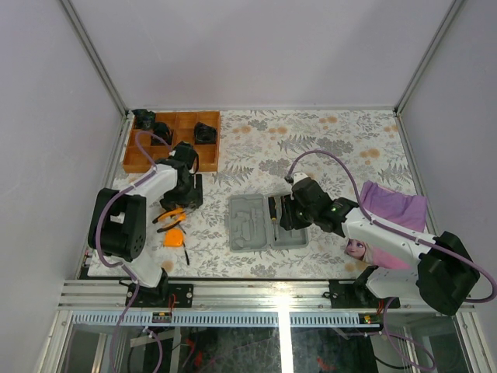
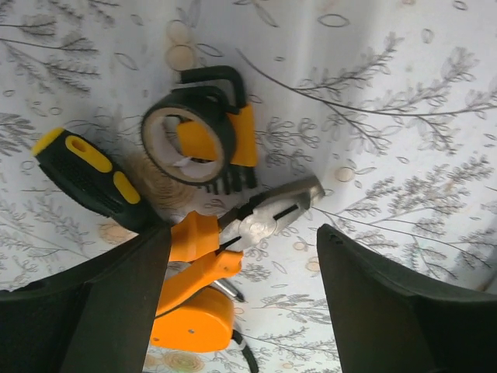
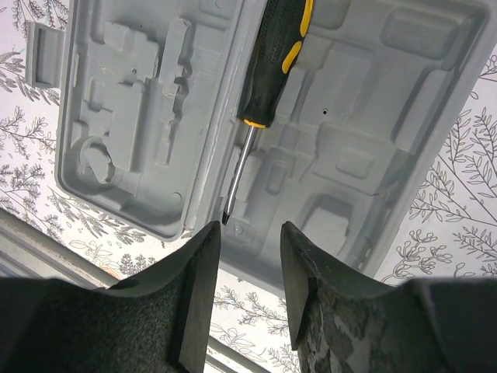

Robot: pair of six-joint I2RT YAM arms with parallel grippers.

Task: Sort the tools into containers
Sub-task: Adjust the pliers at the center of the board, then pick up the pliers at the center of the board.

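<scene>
**Top view.** Grey case (image 1: 268, 221) lying open mid-table, bare tabletop on all sides. Left gripper (image 1: 177, 203) over pliers (image 1: 169, 216) near left table edge, tape measure (image 1: 174, 237) just nearer. Right gripper (image 1: 281, 215) over case's right half.

**Left wrist.** Jaws wide apart, gripping nothing. Pliers flat below gap, crowded by tape roll (image 2: 221, 126), hex keys (image 2: 245, 138) and chunky screwdriver (image 2: 89, 175).

**Right wrist.** Jaws parted, empty. Slim screwdriver (image 3: 268, 70) lying in case beside hinge ridge, tip toward near rim.

Listed: grey moulded-plastic hinged case (image 1: 247, 223), open flat; black-and-yellow screwdriver (image 3: 272, 54), lying inside beside hinge; orange-handled pliers (image 2: 233, 233) and round orange tape measure (image 2: 194, 318), side by side, left of case.
</scene>
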